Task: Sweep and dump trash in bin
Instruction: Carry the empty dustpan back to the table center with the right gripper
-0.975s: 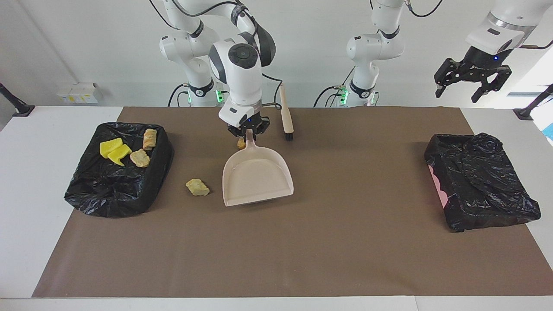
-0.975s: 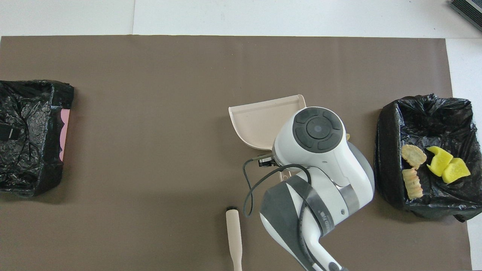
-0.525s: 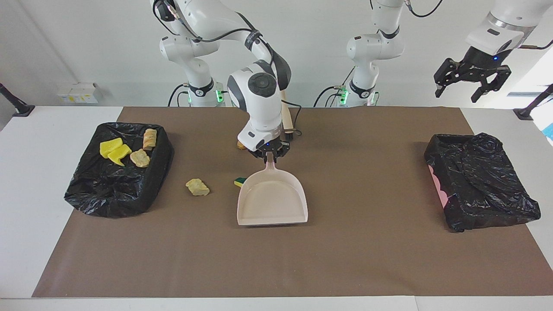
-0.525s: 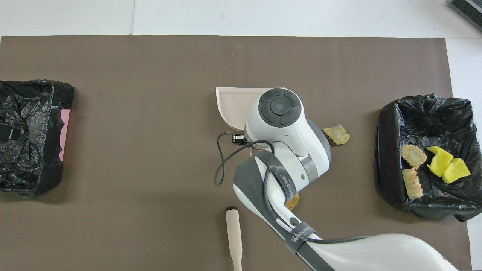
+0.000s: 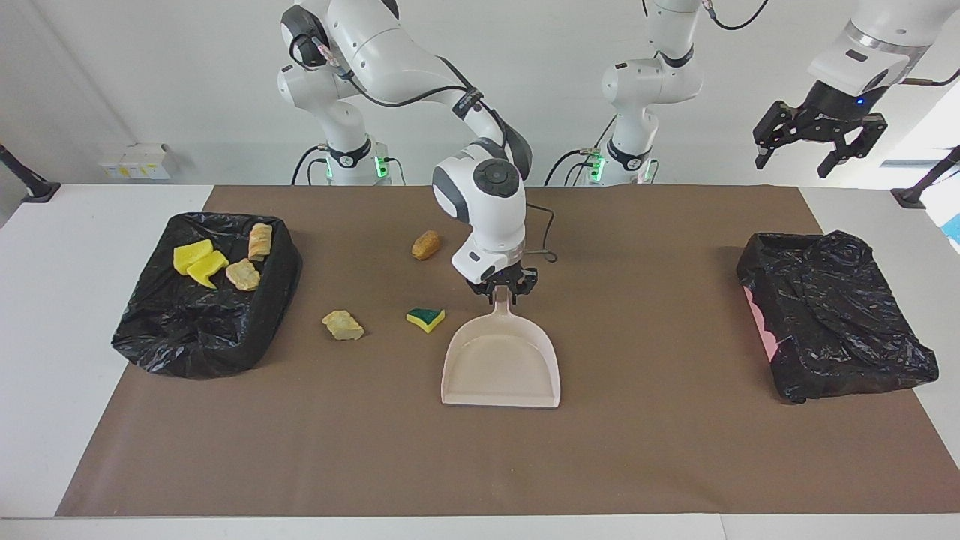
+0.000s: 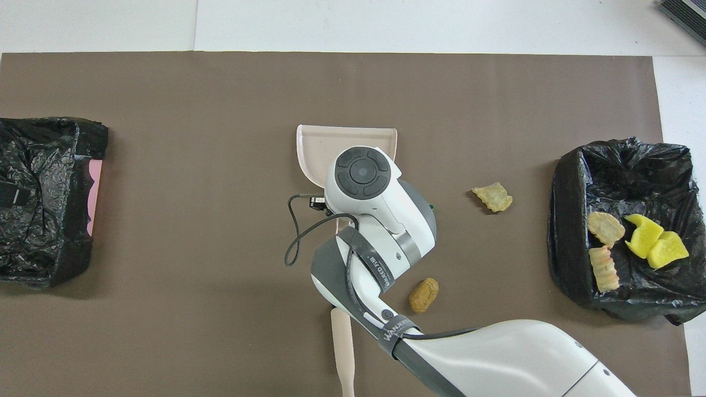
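The beige dustpan [image 5: 501, 364] [image 6: 331, 144] lies flat mid-table. My right gripper [image 5: 501, 291] is at the top of its handle. Three pieces of trash lie loose on the mat. A brown lump [image 5: 425, 244] [image 6: 423, 294] is nearest the robots. A green-and-yellow sponge piece [image 5: 425, 318] sits beside the pan. A tan chunk [image 5: 343, 325] [image 6: 492, 197] lies toward the bin [image 5: 187, 341] [image 6: 568, 231]. That bin holds yellow sponge pieces [image 5: 199, 262] and tan chunks [image 5: 243, 274]. My left gripper [image 5: 820, 146] waits open, high over the table's edge.
A second black-bagged bin [image 5: 832, 315] [image 6: 44, 204] stands at the left arm's end of the table. A brush [image 6: 343, 353] lies near the robots' edge, its head hidden by the right arm in the facing view.
My right arm has moved the dustpan away from the robots and toward the left arm's end, uncovering the green-and-yellow sponge piece and the brown lump. The left arm has not moved.
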Robot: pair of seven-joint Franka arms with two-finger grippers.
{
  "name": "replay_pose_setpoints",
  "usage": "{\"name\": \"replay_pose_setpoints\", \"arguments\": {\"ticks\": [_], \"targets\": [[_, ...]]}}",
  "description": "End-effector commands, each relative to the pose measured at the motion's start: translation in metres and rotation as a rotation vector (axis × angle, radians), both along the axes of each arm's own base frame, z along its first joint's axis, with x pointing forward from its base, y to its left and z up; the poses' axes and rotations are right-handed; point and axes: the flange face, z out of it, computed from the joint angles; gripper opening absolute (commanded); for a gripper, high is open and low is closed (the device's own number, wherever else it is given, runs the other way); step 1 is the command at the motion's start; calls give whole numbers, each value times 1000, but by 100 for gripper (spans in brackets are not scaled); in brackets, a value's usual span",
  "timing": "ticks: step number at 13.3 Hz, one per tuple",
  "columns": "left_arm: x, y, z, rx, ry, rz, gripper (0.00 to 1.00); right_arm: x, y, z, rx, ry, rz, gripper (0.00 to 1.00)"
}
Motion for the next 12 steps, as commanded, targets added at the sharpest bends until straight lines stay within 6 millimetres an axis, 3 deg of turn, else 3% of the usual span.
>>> {"name": "replay_pose_setpoints", "arguments": {"ticks": [1, 2, 4, 6, 8, 10, 12], "targets": [[-8, 0, 1, 13, 6, 3, 100, 7, -14, 18, -5, -15, -18, 100], [-8, -1, 1, 13, 6, 1, 100, 5, -15, 24, -6, -2, -20, 100], [-7, -2, 2, 12, -1, -2, 100, 9, -36, 26, -27, 38, -47, 100], [-9, -3, 0, 10, 12, -5, 100, -10, -33, 43, -49, 74, -28, 100], [-10, -4, 1, 9, 14, -6, 100, -39, -26, 60, -55, 73, -19, 100], [-12, -33, 0, 9, 9, -65, 100, -67, -29, 69, -64, 81, -8, 100], [-13, -40, -1, 8, 4, -92, 100, -104, -25, 73, -68, 100, -2, 100]]}}
